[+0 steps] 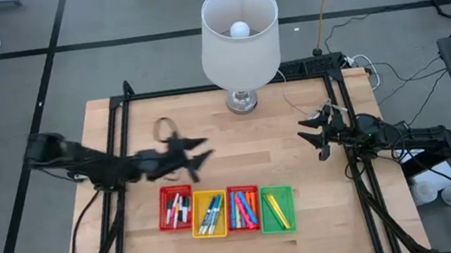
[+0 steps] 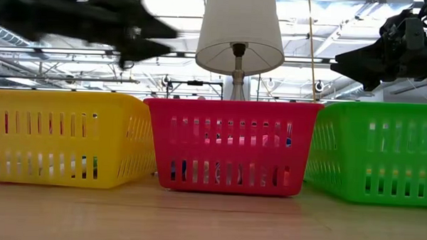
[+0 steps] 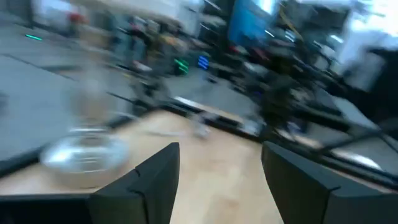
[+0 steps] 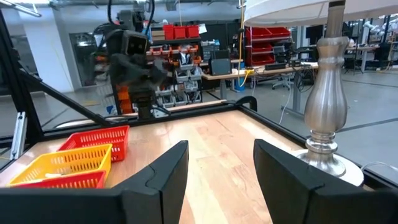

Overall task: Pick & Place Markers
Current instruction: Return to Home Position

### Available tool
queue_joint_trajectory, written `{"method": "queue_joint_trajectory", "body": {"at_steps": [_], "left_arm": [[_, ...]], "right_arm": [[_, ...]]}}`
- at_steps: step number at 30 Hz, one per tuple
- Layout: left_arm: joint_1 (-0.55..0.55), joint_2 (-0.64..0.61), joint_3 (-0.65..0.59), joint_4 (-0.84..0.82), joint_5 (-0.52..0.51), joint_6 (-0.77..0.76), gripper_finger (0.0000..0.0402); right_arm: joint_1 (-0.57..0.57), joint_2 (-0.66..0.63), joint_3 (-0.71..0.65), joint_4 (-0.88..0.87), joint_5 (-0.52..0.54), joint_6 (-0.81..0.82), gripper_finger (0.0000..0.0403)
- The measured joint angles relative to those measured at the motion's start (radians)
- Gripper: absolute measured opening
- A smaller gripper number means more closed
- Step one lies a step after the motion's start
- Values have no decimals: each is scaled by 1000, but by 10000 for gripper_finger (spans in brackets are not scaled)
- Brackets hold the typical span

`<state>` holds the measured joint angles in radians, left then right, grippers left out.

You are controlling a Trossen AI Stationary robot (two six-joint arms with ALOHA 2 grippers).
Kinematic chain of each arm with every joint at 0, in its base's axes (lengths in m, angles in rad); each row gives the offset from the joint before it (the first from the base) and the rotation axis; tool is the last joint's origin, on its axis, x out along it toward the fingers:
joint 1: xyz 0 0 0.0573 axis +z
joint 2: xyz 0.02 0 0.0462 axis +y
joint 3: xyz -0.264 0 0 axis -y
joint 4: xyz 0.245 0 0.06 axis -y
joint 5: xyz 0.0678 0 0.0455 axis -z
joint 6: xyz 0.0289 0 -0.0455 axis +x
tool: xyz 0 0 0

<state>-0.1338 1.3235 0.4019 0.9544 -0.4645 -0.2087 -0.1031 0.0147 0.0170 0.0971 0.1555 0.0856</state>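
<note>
Markers [image 1: 211, 213] in many colours lie inside four mesh trays near the table's near edge: red [image 1: 176, 208], yellow [image 1: 208, 214], a second red [image 1: 242, 208] and green [image 1: 276, 209]. My left gripper [image 1: 201, 151] is open and empty, raised above the table just beyond the first red tray; it shows blurred. My right gripper [image 1: 313, 138] is open and empty, raised over the table's right part. In the low view both grippers, left [image 2: 156, 39] and right [image 2: 343, 67], hang high above the trays.
A lamp with a white shade [image 1: 239, 35] stands on a metal base [image 1: 241, 101] at the table's far middle. A black frame [image 1: 126, 100] edges the table. Bare wood [image 1: 255, 149] lies between the two grippers. Cables [image 1: 381, 80] lie at the far right corner.
</note>
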Motion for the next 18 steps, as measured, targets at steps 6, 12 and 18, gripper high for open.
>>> {"method": "queue_joint_trajectory", "body": {"at_steps": [6, 12, 18], "left_arm": [[-71, -437, -296, -7, -208, -9, 230], [-92, -766, -367, -210, -218, 44, 230], [-107, -888, -367, -473, -211, 195, 230]], "right_arm": [[0, 1, 0, -3, 0, 0, 169], [0, 2, 0, -3, 0, 0, 169], [0, 2, 0, -3, 0, 0, 169]]}}
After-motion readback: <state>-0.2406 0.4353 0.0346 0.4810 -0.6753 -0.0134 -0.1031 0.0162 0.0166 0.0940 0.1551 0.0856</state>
